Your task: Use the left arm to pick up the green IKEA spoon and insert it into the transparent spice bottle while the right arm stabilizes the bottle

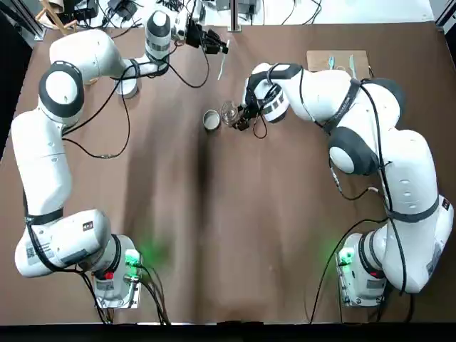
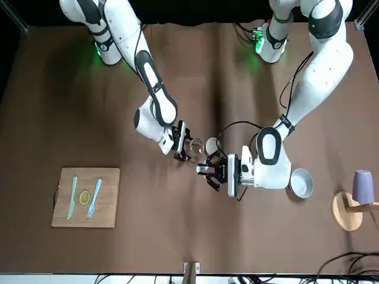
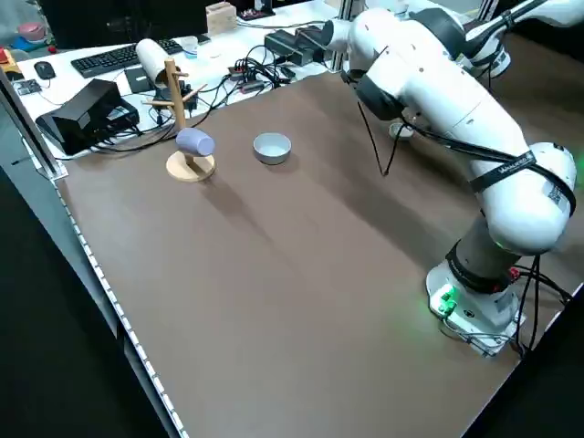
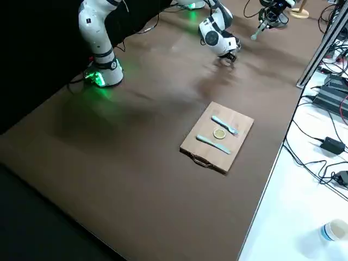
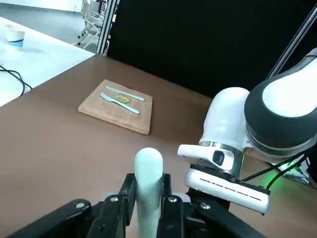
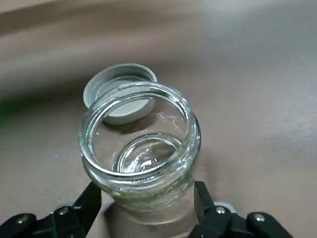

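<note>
The green IKEA spoon stands pinched between the fingers of my left gripper, bowl end out. From overhead, that gripper is raised at the far side of the table with the pale spoon hanging from it, beyond the bottle. The transparent spice bottle stands upright and empty on the table, with my right gripper shut around its base. In the top view the bottle sits at the tip of the right gripper. A round grey lid lies just beside it.
A wooden board with a pale fork, knife and a small yellow piece lies at the far right. A metal bowl and a wooden mug stand with a purple mug stand on the left arm's side. Cables run along the far edge.
</note>
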Action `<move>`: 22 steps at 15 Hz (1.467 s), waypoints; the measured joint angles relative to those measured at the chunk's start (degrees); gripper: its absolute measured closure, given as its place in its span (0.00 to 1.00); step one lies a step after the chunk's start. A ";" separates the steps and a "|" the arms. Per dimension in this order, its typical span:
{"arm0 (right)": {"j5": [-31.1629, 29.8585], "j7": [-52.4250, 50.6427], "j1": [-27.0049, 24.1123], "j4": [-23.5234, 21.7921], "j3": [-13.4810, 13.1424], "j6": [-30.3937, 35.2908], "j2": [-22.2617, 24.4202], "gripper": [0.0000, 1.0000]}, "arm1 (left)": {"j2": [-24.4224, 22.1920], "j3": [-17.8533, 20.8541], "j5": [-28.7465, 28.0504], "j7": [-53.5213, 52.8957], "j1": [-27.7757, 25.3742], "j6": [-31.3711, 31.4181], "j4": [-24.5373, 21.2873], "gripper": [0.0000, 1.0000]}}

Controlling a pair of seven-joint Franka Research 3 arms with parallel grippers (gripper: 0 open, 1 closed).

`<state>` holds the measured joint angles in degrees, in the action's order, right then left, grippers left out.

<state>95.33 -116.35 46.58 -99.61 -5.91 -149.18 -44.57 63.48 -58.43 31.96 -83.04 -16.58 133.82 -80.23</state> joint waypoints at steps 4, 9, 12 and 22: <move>0.00 0.00 0.00 0.00 0.00 -0.01 0.00 0.18 | 1.27 -0.01 0.10 -1.69 0.22 0.22 0.52 0.76; 0.01 -0.01 0.01 0.00 0.00 -0.03 0.00 0.18 | 1.50 -0.39 3.41 -2.45 0.74 1.34 0.66 0.76; 0.01 -0.01 0.01 -0.01 0.00 -0.05 0.00 0.19 | 2.52 -0.20 8.22 -7.41 1.98 1.36 0.63 0.76; 0.01 -0.01 0.01 -0.01 0.00 -0.05 0.00 0.19 | 2.98 0.30 9.95 -20.24 3.38 2.35 0.45 0.76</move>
<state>95.34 -116.36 46.59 -99.63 -5.91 -149.23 -44.58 66.45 -58.13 41.91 -103.28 -13.21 136.17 -79.78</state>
